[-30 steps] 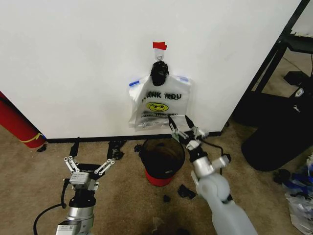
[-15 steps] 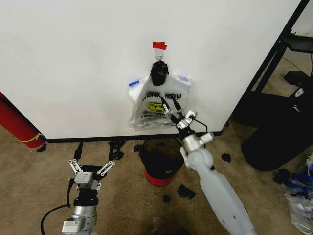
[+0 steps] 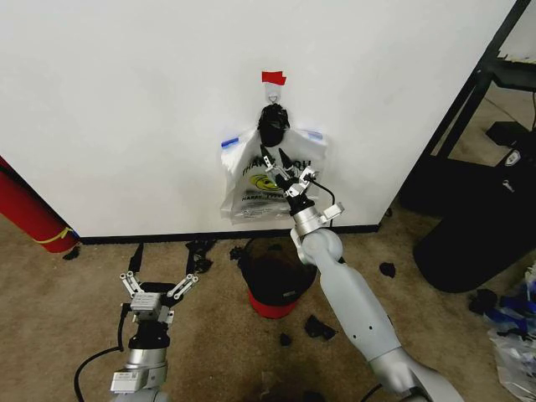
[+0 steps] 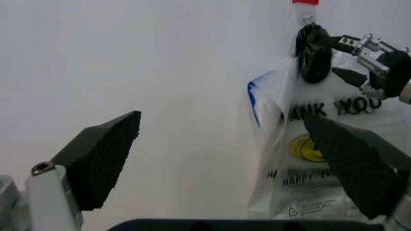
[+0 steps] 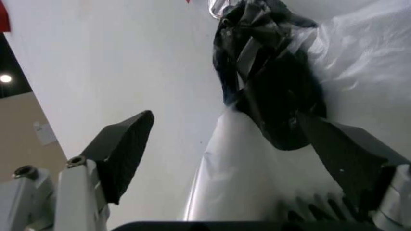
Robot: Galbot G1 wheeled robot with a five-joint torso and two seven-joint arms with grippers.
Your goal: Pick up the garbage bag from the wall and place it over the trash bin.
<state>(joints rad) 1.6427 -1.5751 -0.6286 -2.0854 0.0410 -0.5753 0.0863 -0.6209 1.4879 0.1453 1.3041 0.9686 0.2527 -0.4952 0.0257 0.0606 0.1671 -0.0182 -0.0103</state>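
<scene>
The garbage bag point(image 3: 270, 186), see-through with a "THANK YOU" print and a yellow smiley, hangs flat on the white wall point(image 3: 126, 109). A black knot point(image 3: 273, 126) holds it to a small hook point(image 3: 273, 95) under a red tape strip point(image 3: 273, 78). My right gripper point(image 3: 282, 165) is open against the bag's front, just below the knot. In the right wrist view the knot point(image 5: 270, 86) and the bag's plastic point(image 5: 250, 187) lie between the spread fingers. The red trash bin point(image 3: 275, 280) stands on the floor below the bag. My left gripper point(image 3: 159, 289) is open.
A large black bulky thing point(image 3: 469, 243) and a black rack point(image 3: 477, 92) stand at the right. A red roll point(image 3: 29, 209) leans at the left. Black scraps point(image 3: 318, 327) litter the carpet around the bin. Loose bags point(image 3: 515, 339) lie at the far right.
My right gripper has moved forward and left to the bag's front below the knot, staying open. The left arm has barely shifted.
</scene>
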